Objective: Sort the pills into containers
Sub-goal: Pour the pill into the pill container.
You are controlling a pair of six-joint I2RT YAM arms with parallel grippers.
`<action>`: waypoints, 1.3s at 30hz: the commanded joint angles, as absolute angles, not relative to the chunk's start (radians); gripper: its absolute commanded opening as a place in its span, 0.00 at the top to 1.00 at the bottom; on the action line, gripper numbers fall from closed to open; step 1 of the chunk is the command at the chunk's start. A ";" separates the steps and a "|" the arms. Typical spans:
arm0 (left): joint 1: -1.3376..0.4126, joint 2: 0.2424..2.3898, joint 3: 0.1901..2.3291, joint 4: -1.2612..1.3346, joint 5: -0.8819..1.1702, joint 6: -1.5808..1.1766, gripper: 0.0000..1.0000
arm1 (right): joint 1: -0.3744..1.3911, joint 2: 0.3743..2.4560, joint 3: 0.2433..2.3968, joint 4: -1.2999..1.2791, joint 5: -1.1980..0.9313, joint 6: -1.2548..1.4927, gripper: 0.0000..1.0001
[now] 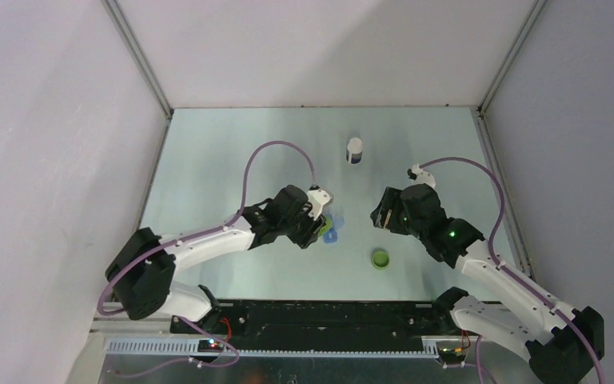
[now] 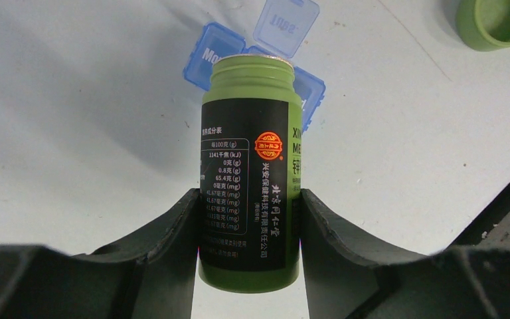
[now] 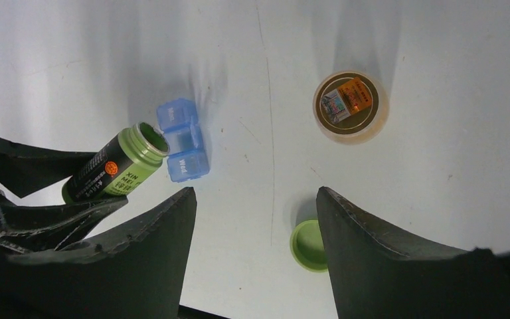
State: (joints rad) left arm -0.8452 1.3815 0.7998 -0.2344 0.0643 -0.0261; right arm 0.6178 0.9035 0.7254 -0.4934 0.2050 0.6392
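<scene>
My left gripper (image 2: 249, 219) is shut on a green pill bottle (image 2: 251, 179) with a black label, its cap off. It holds the bottle tilted, with the open mouth at a blue pill organiser (image 2: 285, 26) whose middle lid stands open. In the right wrist view the bottle (image 3: 116, 169) leans its mouth against the organiser (image 3: 184, 141). In the top view the left gripper (image 1: 313, 220) hides most of the bottle and the organiser (image 1: 332, 234). My right gripper (image 3: 255, 219) is open and empty, above the table to the right of the organiser; it also shows in the top view (image 1: 380, 214).
The bottle's green cap (image 1: 380, 258) lies upside down near the front, also in the right wrist view (image 3: 307, 246) and the left wrist view (image 2: 498, 20). A second capped bottle (image 1: 355, 150) stands at the back centre, seen from above in the right wrist view (image 3: 350, 106).
</scene>
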 commanded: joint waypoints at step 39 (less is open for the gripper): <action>-0.956 1.569 1.078 -0.507 -0.131 -0.002 1.00 | 0.607 0.864 0.687 -0.483 0.201 0.653 0.33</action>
State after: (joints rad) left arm -0.9501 1.5780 1.0382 -0.4969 -0.1036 -0.0177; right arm 0.6113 0.8749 0.6880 -0.5041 0.2008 0.6407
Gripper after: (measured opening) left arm 0.534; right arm 0.673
